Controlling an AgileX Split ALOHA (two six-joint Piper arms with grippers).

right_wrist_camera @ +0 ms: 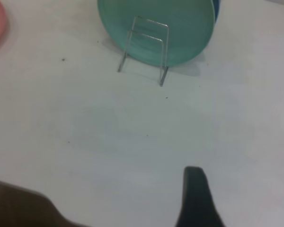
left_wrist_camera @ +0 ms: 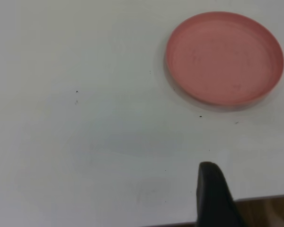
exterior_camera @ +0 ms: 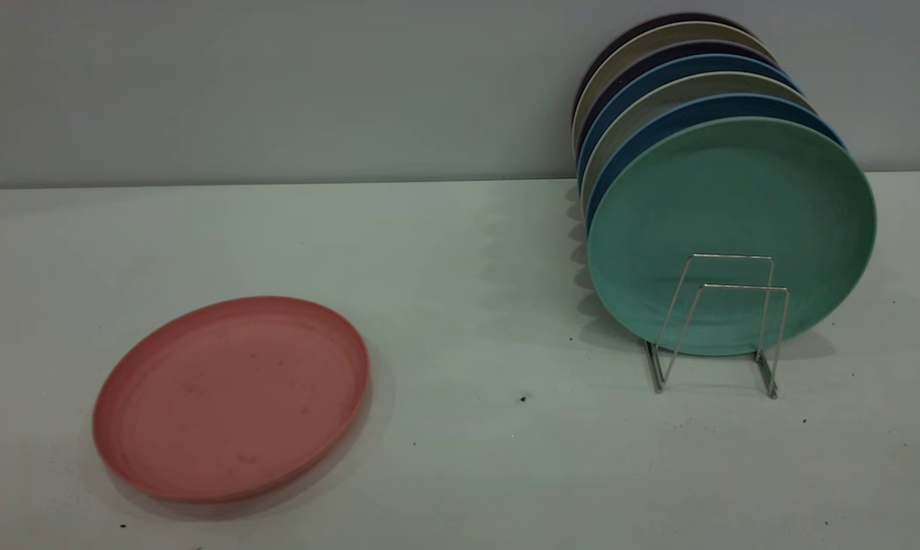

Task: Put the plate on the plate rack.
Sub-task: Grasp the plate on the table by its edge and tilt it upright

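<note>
The salmon-pink plate [exterior_camera: 231, 397] lies flat on the white table at the front left; it also shows in the left wrist view [left_wrist_camera: 225, 56]. The silver wire plate rack [exterior_camera: 724, 321] stands at the right, and its two front loops stand bare in front of a teal-green plate [exterior_camera: 727, 221]. Neither arm shows in the exterior view. My left gripper [left_wrist_camera: 250, 172] is open and empty, hovering near the table's edge well short of the pink plate. My right gripper [right_wrist_camera: 246, 175] is open and empty, well back from the rack [right_wrist_camera: 144, 45]; only one of its fingers shows.
Behind the teal-green plate [right_wrist_camera: 156, 23] several blue, beige and dark plates [exterior_camera: 681, 84] stand upright in the rack, close to the back wall. A few dark specks [exterior_camera: 523, 398] lie on the table [exterior_camera: 468, 305] between plate and rack.
</note>
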